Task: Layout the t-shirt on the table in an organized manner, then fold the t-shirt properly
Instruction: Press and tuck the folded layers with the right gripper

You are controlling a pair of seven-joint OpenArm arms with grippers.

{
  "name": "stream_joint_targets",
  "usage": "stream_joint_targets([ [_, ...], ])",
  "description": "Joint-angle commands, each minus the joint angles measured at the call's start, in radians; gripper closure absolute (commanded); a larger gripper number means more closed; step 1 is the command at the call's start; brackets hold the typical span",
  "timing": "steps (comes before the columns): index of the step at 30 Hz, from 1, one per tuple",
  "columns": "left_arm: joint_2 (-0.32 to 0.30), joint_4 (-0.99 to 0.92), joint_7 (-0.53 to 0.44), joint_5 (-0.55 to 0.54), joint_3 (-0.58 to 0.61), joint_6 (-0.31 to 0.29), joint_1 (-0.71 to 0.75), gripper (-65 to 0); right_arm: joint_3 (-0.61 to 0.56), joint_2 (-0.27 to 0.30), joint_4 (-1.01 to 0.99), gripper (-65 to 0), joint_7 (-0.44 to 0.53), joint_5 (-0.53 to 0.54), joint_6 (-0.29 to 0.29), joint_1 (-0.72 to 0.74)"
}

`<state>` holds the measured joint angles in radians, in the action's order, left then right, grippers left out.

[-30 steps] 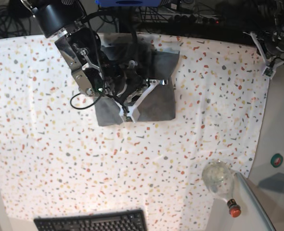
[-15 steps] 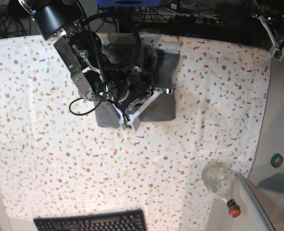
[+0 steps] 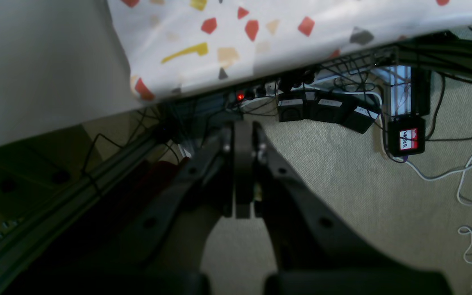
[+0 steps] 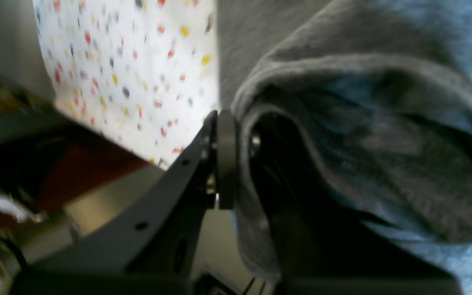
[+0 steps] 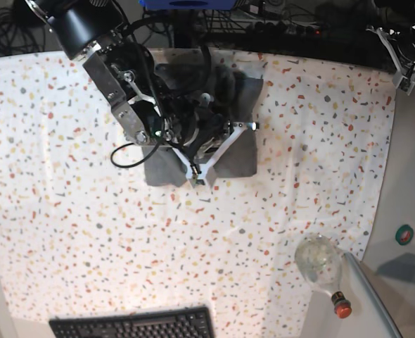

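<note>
- A small black box [image 3: 406, 139] on the carpeted floor beyond the table's edge carried a red-and-white label with handwritten-style lettering, too small and blurred to read with certainty.
- White labels on the row of black power adapters [image 3: 326, 110] beside it were illegible.
- A round green-and-red sticker or badge [image 5: 404, 234] near the right edge of the base view showed no readable characters.
- No legible text, brand or number appeared anywhere else.
</note>
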<state>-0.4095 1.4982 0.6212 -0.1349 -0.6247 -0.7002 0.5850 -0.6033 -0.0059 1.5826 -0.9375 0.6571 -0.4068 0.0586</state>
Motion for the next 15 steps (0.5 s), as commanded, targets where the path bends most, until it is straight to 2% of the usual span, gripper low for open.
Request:
stream_joint_targets([
  [1, -0.018, 0.011, -0.005, -0.002, -0.005, 0.002, 0.007, 0.0, -0.007, -0.012, 0.025, 0.0, 0.008, 0.017, 0.006, 0.028],
  [10, -0.018, 0.008, -0.005, -0.002, -0.005, 0.002, 0.007, 0.0, -0.008, -0.021, -0.047, 0.0, 0.016, 0.02, 0.006, 0.047],
  [14, -0.018, 0.008, -0.005, -0.002, -0.005, 0.002, 0.007, 0.0, -0.013, -0.036, -0.063, -0.3, 0.054, 0.019, 0.006, 0.047],
  [15, -0.018, 0.008, -0.005, -0.002, -0.005, 0.002, 0.007, 0.0, -0.013, -0.039, -0.064, -7.4, 0.061, 0.019, 0.006, 0.047],
])
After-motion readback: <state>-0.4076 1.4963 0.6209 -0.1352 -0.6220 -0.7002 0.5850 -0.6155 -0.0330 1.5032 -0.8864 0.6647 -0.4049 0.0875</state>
